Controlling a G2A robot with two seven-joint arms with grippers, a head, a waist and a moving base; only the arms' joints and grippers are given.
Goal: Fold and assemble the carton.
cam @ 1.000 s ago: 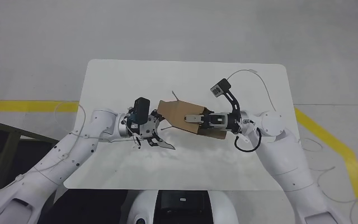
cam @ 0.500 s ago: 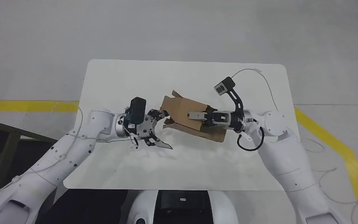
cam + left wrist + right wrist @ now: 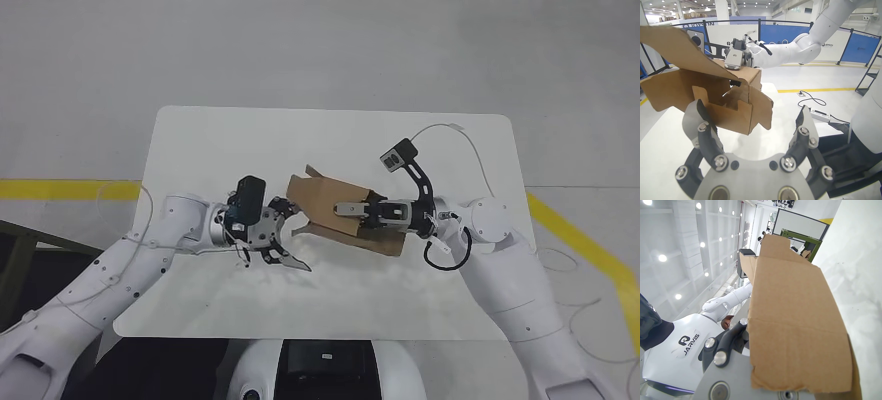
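Nearest the robot, at the left of centre, the left gripper [image 3: 281, 246] hangs over the table [image 3: 200, 140] with its fingers spread wide and nothing between them. It faces the open left end of the carton [image 3: 330, 200] from just beside it. In the left wrist view one finger [image 3: 696, 108] overlaps the notched flap [image 3: 728, 117]; contact cannot be confirmed.

The carton sits mid-table, and appears held well above the surface. Its body is already squared into a box shape. At the open end the upper flap [image 3: 674, 47] stands raised, the side flap [image 3: 761, 108] splays outward, and the notched flap is only partly turned in.

On the carton's right side, the right gripper [image 3: 345, 210] is clamped on the top panel, one finger above it and one below.

Assessment: erecting the body is done. Left to do are folding in and locking the flaps at the left end. The condition of the opposite end cannot be determined. I judge the task roughly midway.
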